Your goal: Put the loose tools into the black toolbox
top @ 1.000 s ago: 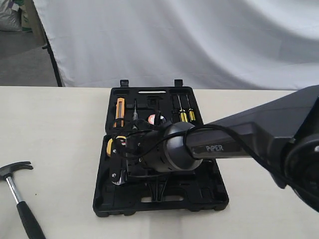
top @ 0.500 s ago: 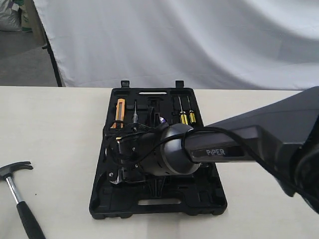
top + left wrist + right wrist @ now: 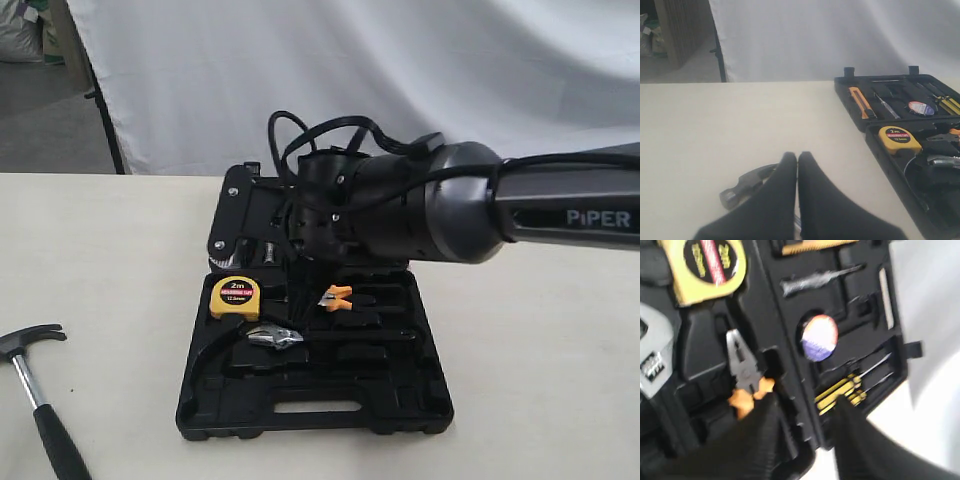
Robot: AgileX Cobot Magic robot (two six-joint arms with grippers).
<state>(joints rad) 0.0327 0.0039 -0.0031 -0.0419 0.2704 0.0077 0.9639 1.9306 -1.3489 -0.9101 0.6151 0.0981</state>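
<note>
The right arm has lifted off the near half of the black toolbox (image 3: 400, 405) and swung back over its far half, uncovering the recesses it hid a second ago. The case itself has slid slightly toward the near left. The right gripper (image 3: 804, 405) holds its fingers moderately apart with nothing between them. The orange-handled pliers (image 3: 746, 377) lie just beside one fingertip and the yellow-handled screwdrivers (image 3: 840, 389) beside the other. The small tape roll (image 3: 819, 337) sits in its round recess ahead of both. The adjustable wrench (image 3: 272, 337) rests in the near half next to the yellow tape measure (image 3: 235, 296), off to the side of those fingers. The left gripper (image 3: 797, 156) has its fingers pressed together, empty. The claw hammer (image 3: 45, 420) lies unmoved on the table (image 3: 120, 260) outside the case, its head well below and beyond them.
</note>
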